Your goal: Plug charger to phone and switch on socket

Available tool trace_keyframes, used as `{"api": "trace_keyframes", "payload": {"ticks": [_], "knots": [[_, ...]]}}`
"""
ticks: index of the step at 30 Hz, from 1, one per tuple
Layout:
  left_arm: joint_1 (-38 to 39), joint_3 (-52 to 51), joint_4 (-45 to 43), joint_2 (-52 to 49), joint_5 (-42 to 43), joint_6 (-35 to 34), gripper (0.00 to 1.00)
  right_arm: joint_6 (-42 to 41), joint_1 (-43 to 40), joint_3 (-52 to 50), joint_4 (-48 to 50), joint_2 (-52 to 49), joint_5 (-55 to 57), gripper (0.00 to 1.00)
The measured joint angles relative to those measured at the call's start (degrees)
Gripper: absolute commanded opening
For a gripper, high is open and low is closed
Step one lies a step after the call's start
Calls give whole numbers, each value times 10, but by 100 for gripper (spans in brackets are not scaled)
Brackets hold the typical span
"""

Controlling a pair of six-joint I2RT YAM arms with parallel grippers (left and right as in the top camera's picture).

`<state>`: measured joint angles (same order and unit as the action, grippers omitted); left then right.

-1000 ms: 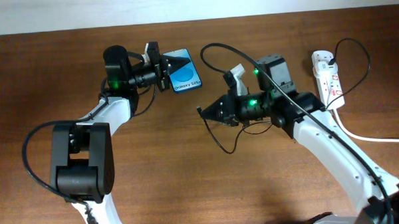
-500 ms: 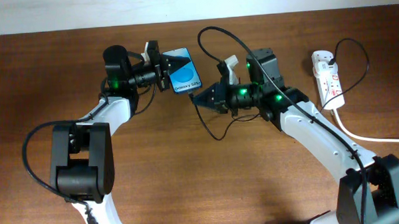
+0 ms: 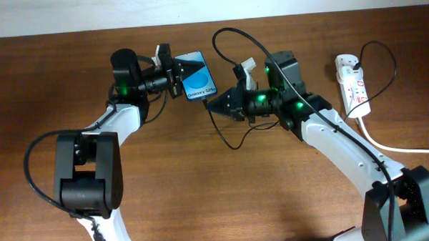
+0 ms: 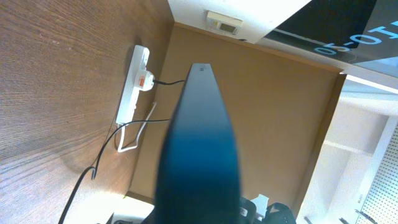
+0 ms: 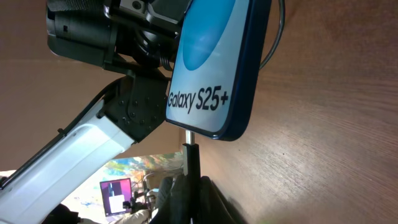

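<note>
The phone with its bright blue screen is held off the table by my left gripper, which is shut on its far end. In the left wrist view the phone fills the middle, seen edge-on. My right gripper is shut on the charger's black connector. The connector's metal tip touches the phone's bottom edge. The thin black charger cable loops back under the right arm. The white socket lies at the far right, and also shows in the left wrist view.
The socket's thick white cord runs off to the right edge. A black plug lead arcs above the socket. The back wall edge runs along the top of the table.
My right gripper moved up and left with the connector, from well apart from the phone to its bottom edge. The left gripper and phone stayed still.
</note>
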<state>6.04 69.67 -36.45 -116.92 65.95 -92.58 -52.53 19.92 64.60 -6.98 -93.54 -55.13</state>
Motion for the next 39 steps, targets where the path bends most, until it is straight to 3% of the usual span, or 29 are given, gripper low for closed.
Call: {"api": "trace_keyframes", "payload": {"ticks": [7, 10, 15, 19, 26, 28, 32, 35, 37, 38, 39], "knots": [[0, 0, 0, 0, 0, 0, 0, -9, 0, 0, 1, 0, 2, 4], [0, 0, -59, -2, 0, 7, 0, -24, 0, 0, 6, 0, 8, 4], [0, 0, -76, -3, 3, 7, 0, -37, 2, 0, 16, 0, 15, 4], [7, 4, -178, -7, 18, 16, 0, -40, 5, 0, 16, 0, 13, 4], [9, 7, -178, -7, 23, 17, 0, -40, 4, -1, 25, 0, 8, 4], [10, 10, -178, -7, 30, 17, 0, -41, 3, -1, 25, 0, 0, 98], [53, 9, -179, -7, 104, 15, 0, 7, -20, 0, 28, 0, 17, 98], [20, 10, -157, -7, 105, 29, 0, 125, -61, -1, -76, 50, 23, 98], [5, 14, 14, -5, 94, 123, 0, 190, -104, 0, -111, 119, 31, 98], [0, 15, 193, -5, 65, 234, 0, 227, -108, 3, -143, 150, 43, 98], [2, 18, 304, -7, 38, 294, 0, 254, -108, 5, -180, 159, 61, 98]]}}
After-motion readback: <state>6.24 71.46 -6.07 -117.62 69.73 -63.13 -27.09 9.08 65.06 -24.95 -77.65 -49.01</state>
